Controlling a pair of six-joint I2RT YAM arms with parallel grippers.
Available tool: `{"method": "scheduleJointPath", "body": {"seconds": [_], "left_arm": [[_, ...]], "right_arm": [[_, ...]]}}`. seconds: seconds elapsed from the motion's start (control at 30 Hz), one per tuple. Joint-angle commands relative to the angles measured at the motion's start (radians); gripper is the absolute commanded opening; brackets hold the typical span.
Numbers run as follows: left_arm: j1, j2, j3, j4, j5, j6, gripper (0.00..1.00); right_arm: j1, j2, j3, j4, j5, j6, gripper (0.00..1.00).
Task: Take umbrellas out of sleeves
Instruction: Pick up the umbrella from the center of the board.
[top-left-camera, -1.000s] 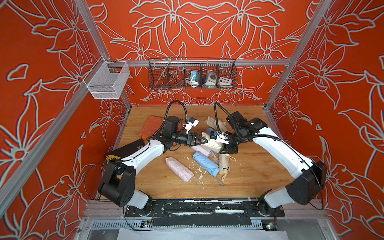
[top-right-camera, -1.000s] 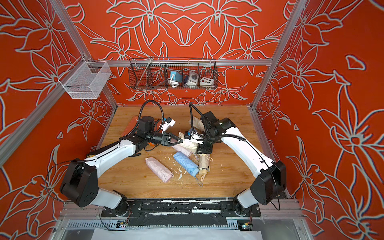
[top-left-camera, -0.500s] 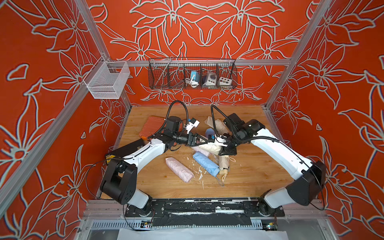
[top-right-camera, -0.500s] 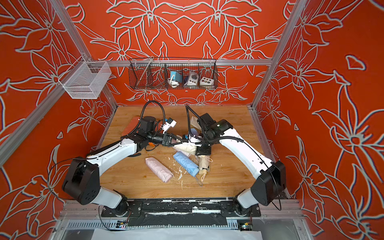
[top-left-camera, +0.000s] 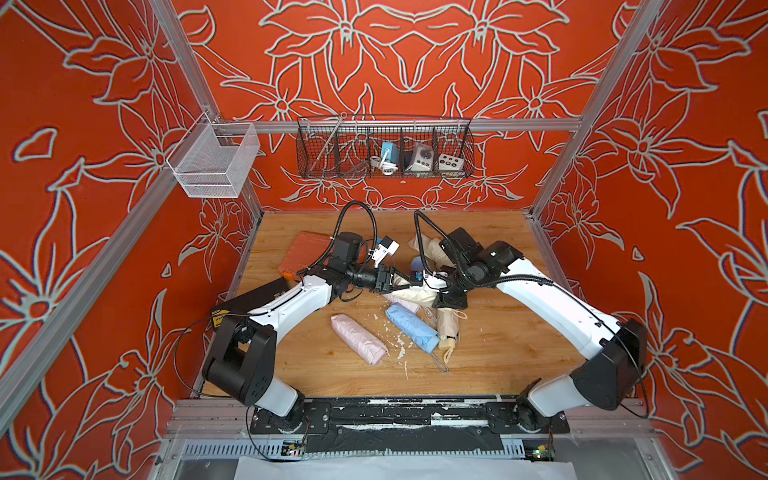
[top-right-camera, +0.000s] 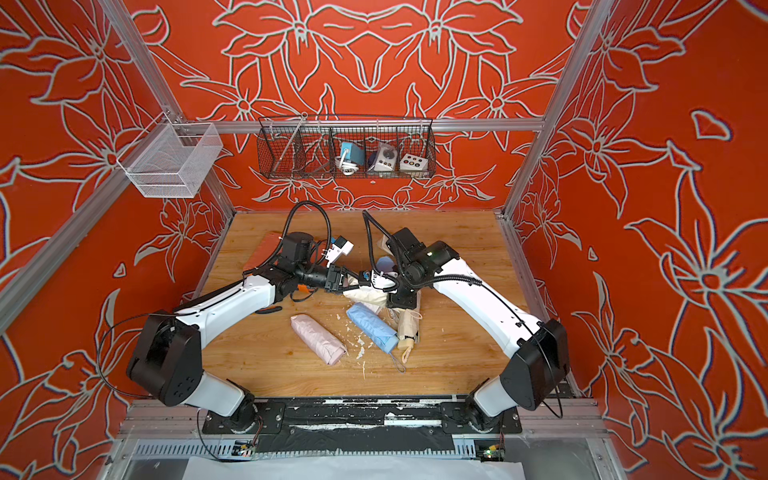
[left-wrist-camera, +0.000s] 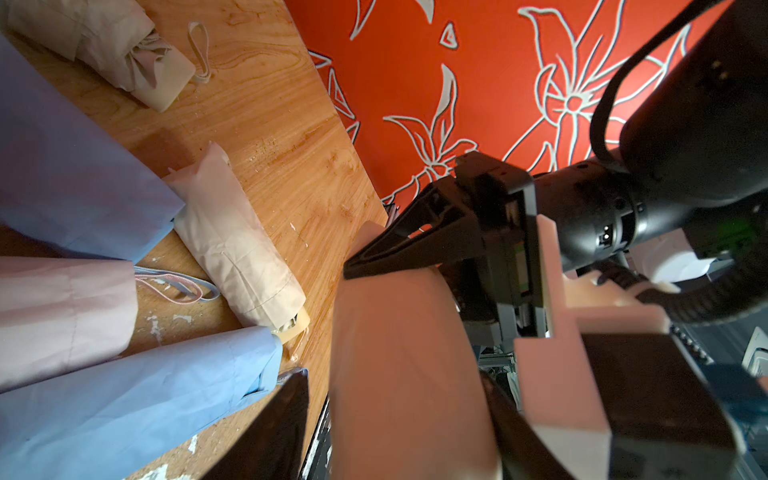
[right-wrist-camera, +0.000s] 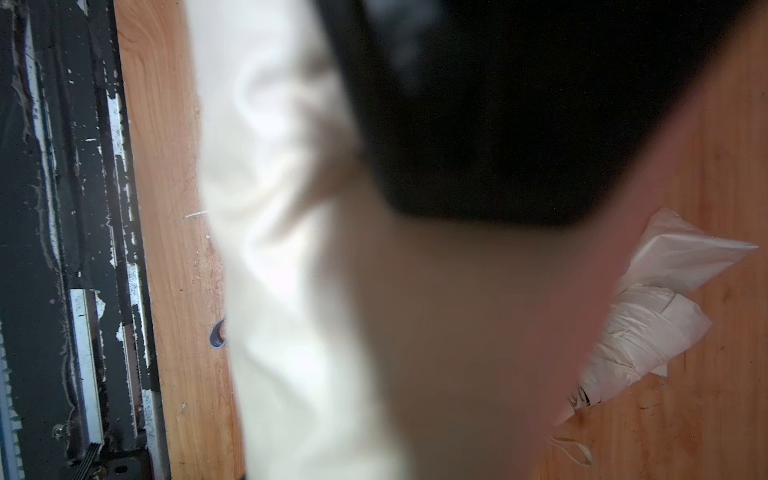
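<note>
Just behind the light blue umbrella (top-left-camera: 411, 330), toward the back wall, the cream sleeved umbrella (top-left-camera: 415, 296) is held between both arms. The right pincer (top-left-camera: 442, 298) pinches one end. The left pincer (top-left-camera: 404, 281) stands spread around the other, one finger (left-wrist-camera: 270, 424) clear of the fabric. A pink umbrella (top-left-camera: 358, 338) lies on the counter (top-left-camera: 498, 353) beside the blue one.

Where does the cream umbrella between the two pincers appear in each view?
In both top views: cream umbrella, mid-table, between the two arms.
Left wrist: the big pinkish-cream blur closest to the camera.
Right wrist: the wide pale blur over the wood.
Shared landmark: the wooden table, in every view.
</note>
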Motion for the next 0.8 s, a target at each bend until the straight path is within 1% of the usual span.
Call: {"method": "scheduleJointPath", "body": {"seconds": [0.0, 0.1, 0.17, 0.23, 0.3, 0.4, 0.53, 0.63, 0.77], "left_arm": [[-0.005, 0.035, 0.015, -0.022, -0.026, 0.019, 0.5], [-0.006, 0.042, 0.018, -0.026, -0.014, 0.018, 0.35], [-0.006, 0.044, 0.017, -0.026, -0.008, 0.017, 0.23], [-0.006, 0.049, 0.018, -0.024, 0.001, 0.012, 0.16], [-0.004, 0.053, 0.02, -0.015, 0.008, 0.002, 0.09], [-0.002, 0.055, 0.018, 0.007, 0.009, -0.02, 0.06], [0.004, 0.052, 0.011, 0.055, 0.008, -0.057, 0.06], [0.016, 0.055, 0.012, 0.075, 0.007, -0.077, 0.06], [0.039, 0.057, 0.017, 0.09, 0.007, -0.094, 0.06]], "right_arm": [[0.021, -0.01, 0.055, 0.065, -0.045, -0.002, 0.41], [0.023, 0.001, 0.064, 0.055, -0.023, 0.002, 0.43], [0.023, 0.004, 0.059, 0.058, -0.004, 0.007, 0.46], [0.023, 0.001, 0.052, 0.066, 0.024, 0.018, 0.51], [0.023, -0.005, 0.035, 0.08, 0.047, 0.021, 0.53], [0.021, -0.012, 0.023, 0.091, 0.056, 0.03, 0.58], [0.014, -0.034, 0.005, 0.122, 0.06, 0.079, 0.65], [-0.003, -0.074, -0.016, 0.145, 0.044, 0.14, 0.69], [-0.056, -0.167, -0.07, 0.195, -0.001, 0.247, 0.73]]}}
